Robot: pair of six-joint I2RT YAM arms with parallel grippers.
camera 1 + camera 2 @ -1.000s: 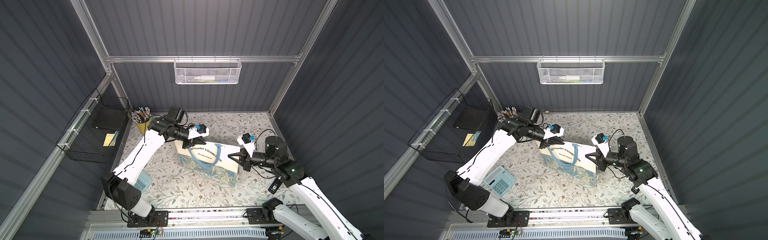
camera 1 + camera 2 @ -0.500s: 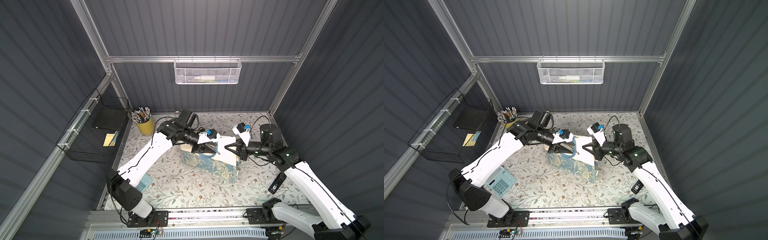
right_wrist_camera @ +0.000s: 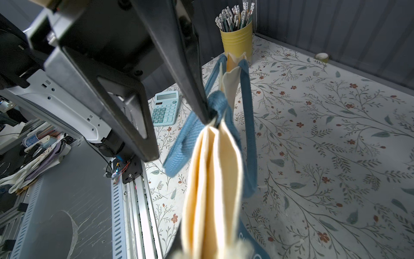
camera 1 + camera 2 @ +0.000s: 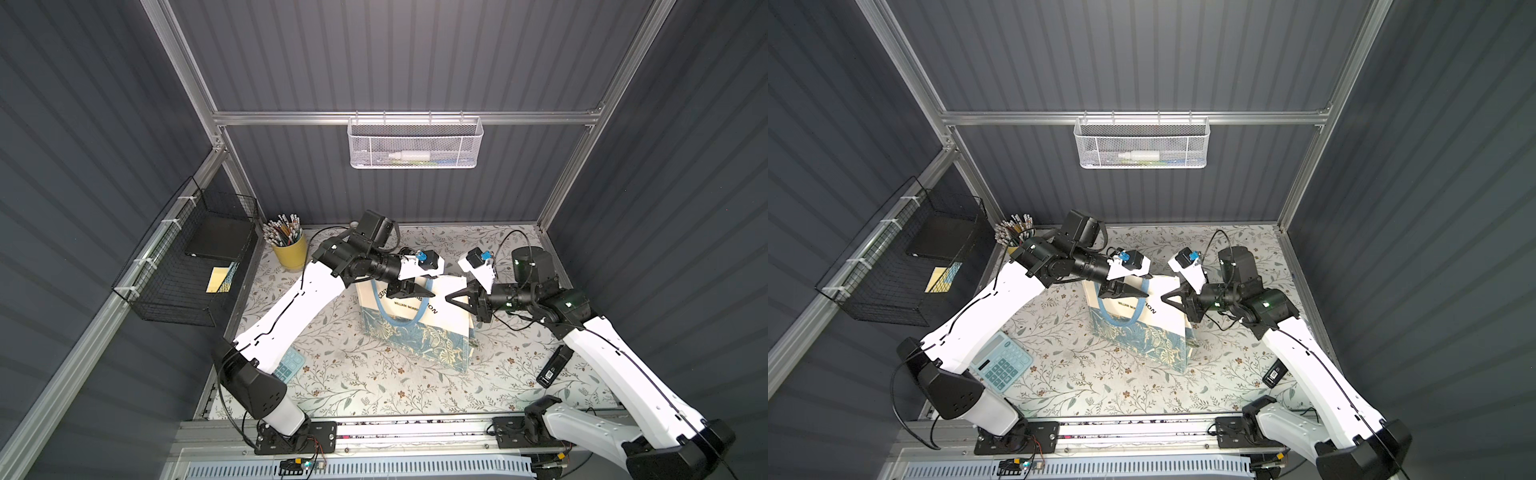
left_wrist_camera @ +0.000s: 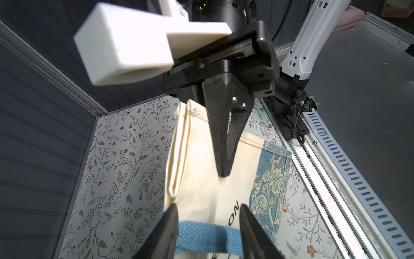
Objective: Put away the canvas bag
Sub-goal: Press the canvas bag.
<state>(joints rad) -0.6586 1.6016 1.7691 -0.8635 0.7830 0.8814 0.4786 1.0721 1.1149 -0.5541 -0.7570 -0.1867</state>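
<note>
- Canvas bag [image 4: 415,328], a cream cloth tote with black lettering and a blue-and-gold floral band along the bottom, hangs upright below my right end effector [image 4: 446,298]. Its floral band is down at the flower-patterned counter [image 4: 374,390], though I cannot tell whether it rests there.
- My right end effector is clenched on the canvas bag's gathered top edge. One blue woven handle [image 3: 216,103] is bunched against the fingertips, and the cloth falls in pleats beneath them.
- My left end effector [image 4: 429,293] is released. Its jaws stand apart with a blue woven strap [image 5: 206,237] of the bag running across between them, and I cannot tell whether they touch it.
- Both end effectors point tip to tip over the bag's top, near each other but apart.
- A yellow cup of pencils [image 4: 289,251] stands behind my left end effector, well apart from it.
- A turquoise calculator [image 4: 1000,365] lies on the counter under my left arm, well apart from the bag.
- A small black device [image 4: 550,368] lies on the counter beside my right arm.
</note>
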